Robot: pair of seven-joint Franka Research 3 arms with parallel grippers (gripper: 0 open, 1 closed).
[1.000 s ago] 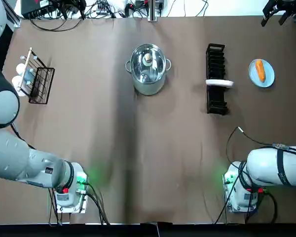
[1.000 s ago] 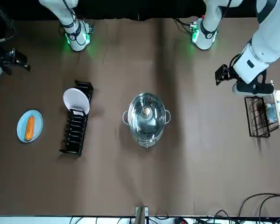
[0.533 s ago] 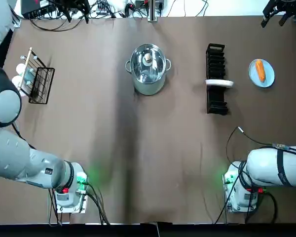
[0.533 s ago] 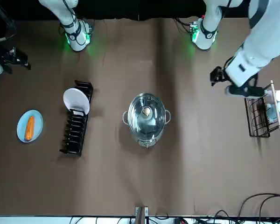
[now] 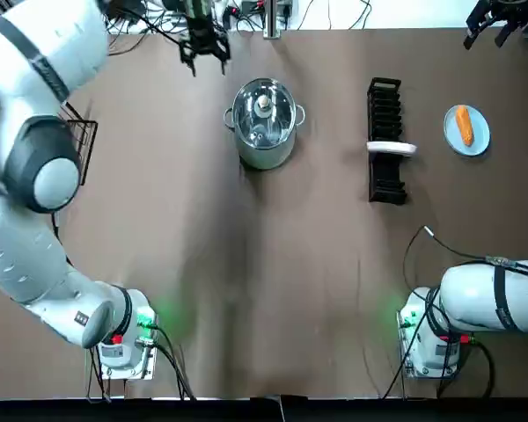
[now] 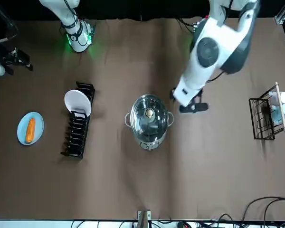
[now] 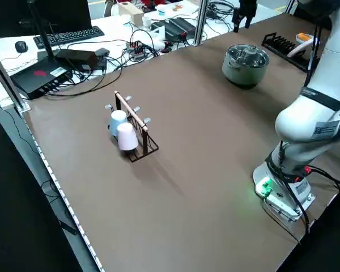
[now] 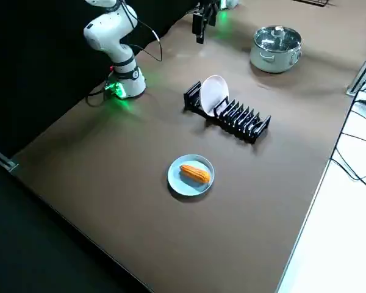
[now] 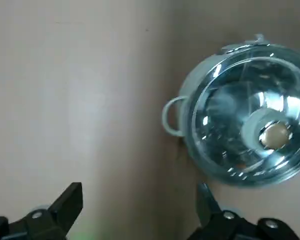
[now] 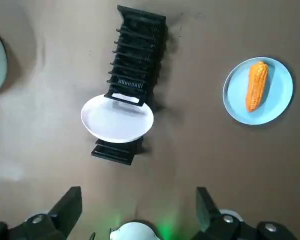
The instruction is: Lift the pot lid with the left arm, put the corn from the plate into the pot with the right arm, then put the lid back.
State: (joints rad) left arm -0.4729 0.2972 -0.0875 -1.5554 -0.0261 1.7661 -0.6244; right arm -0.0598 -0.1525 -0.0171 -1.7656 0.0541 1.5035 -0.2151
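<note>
The steel pot [image 5: 264, 132] stands at the back middle of the table, its glass lid [image 9: 247, 127] on it with a round knob [image 9: 274, 135]. My left gripper [image 6: 190, 102] hangs open and empty above the table, just off the pot's left side and apart from the lid; its fingers [image 9: 70, 200] frame bare table. The corn [image 5: 464, 125] lies on a blue plate [image 5: 477, 141] at the back right. High over the table's back right corner my right gripper [image 5: 493, 22] stands open, with the corn [image 10: 255, 85] well off from it.
A black dish rack [image 5: 385, 176] holding one white plate [image 5: 392, 148] stands between the pot and the corn's plate. A wire rack with cups [image 6: 268, 114] sits at the robot's left side. Cables lie along the far edge.
My left arm has swung from beside the cup rack across to the pot's left side. The right arm, pot, lid and corn have not moved.
</note>
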